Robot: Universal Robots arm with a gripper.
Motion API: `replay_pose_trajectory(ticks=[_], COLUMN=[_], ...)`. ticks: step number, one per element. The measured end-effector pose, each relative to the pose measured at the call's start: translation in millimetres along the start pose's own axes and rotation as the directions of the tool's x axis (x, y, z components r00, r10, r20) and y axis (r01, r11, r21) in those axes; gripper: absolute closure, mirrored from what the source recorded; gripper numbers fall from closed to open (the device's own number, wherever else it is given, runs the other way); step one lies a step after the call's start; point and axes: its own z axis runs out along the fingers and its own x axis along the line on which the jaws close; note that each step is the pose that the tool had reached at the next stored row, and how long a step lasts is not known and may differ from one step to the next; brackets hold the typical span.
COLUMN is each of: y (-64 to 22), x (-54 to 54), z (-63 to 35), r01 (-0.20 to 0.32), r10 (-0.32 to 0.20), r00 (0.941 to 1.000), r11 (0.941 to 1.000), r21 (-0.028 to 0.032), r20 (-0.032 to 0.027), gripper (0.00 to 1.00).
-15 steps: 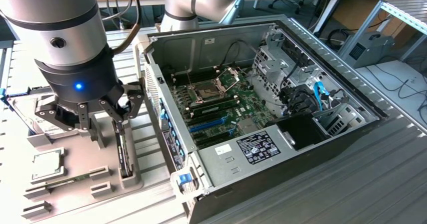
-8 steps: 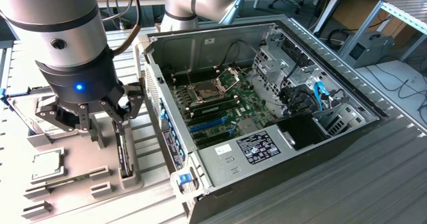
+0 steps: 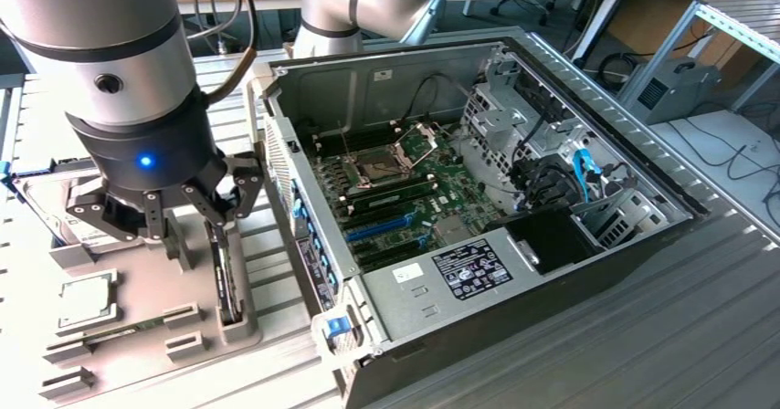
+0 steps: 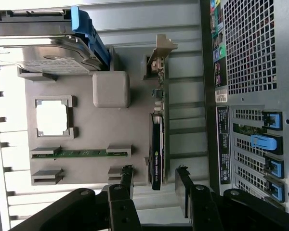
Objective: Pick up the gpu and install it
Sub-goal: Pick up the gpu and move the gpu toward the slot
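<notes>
We are poising the part-open gripper [image 4: 155, 172] over the upright gpu [image 4: 156, 154]; squaring both fingers [image 4: 127, 179] to its faces seems wise.

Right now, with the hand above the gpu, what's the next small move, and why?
Probably lower the hand straight down. Its fingers stand open and, in the wrist view, frame one end of the gpu, which stands on edge in the grey holder and is not yet gripped. Alignment looks about right.
</notes>
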Motion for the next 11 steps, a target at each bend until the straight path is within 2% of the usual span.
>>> replay_pose_trajectory(ticks=[11], y=[0.0], x=[0.1], z=[4.6], r01=[0.0], r10=[0.0], r00=[1.0], r11=[1.0], r21=[0.0], r20=[0.0], gripper=[0.52])
